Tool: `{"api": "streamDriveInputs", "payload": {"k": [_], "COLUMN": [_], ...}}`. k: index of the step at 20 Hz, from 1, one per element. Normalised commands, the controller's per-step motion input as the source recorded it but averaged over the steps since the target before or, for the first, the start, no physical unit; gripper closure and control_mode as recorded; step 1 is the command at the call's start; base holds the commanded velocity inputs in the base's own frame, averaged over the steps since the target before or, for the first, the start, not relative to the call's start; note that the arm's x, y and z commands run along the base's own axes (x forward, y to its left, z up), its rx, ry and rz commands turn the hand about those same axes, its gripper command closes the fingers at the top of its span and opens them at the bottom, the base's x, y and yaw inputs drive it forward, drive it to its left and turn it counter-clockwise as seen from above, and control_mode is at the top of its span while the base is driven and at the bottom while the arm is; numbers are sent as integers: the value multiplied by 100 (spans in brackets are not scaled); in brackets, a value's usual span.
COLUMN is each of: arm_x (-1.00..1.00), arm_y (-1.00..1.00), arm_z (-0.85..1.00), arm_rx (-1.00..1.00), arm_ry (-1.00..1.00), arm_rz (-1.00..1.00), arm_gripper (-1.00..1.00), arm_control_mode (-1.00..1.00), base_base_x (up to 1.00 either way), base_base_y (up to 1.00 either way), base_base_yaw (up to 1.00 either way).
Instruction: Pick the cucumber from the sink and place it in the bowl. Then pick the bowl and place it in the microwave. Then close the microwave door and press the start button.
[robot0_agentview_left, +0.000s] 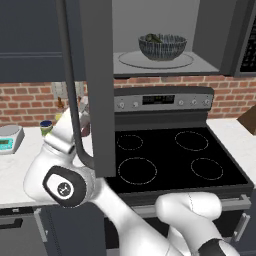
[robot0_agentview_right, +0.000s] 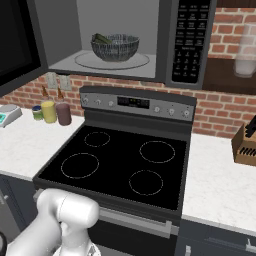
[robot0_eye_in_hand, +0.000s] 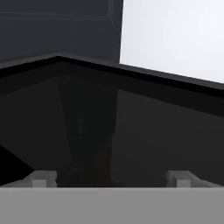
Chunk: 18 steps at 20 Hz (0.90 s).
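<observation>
Microwave (robot0_agentview_right: 165, 45): mounted above the stove, cavity lit pale grey, round glass turntable carrying the bowl; keypad panel on its right side in the right base view.
Microwave door (robot0_agentview_left: 97, 85): swung wide open, seen edge-on in the left base view with its long curved bar handle running down the near face; black glass window close in front of the hand camera.
Stove (robot0_agentview_right: 120, 160): black glass top with four ring burners, bare, directly under the microwave.
Arm (robot0_agentview_left: 65, 175): raised at the left of the stove in the left base view, wrist reaching up behind the open door.
Bowl (robot0_agentview_left: 162, 46): dark blue-grey streaked outside, upright on the turntable, well inside the cavity.
Gripper (robot0_eye_in_hand: 111, 177): fingertips spread about as wide as possible, nothing between them, pointed at the dark door glass; contact with the door not clear.
Cucumber (robot0_agentview_right: 101, 38): dark green, lying in the bowl, top just above the rim.
Done: cucumber in bowl, bowl in microwave, judging from how things lie.
Left: door not yet closed, start button not yet pressed.
Step in hand: likely lining up on the outer face of the door for a push toward the cavity.
Risk: door hinged wide, so a long sweeping push needed; slipping off the smooth glass possible.
</observation>
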Motion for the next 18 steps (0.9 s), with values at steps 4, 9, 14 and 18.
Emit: {"api": "streamDriveInputs", "payload": {"k": [4,9,14,18], "arm_x": [0,0,0,9], "arm_y": [-95,-100,-99,-99], "arm_z": [18,24,35,43], "arm_rx": [8,8,7,8], "arm_ry": [0,0,0,0], "arm_rz": [0,0,3,10], "arm_gripper": [-100,-100,-100,-100], "arm_control_mode": [-100,-100,-100,-100], "base_base_x": [0,0,0,0], "base_base_y": [0,0,0,0], "base_base_yaw": [0,0,0,0]}}
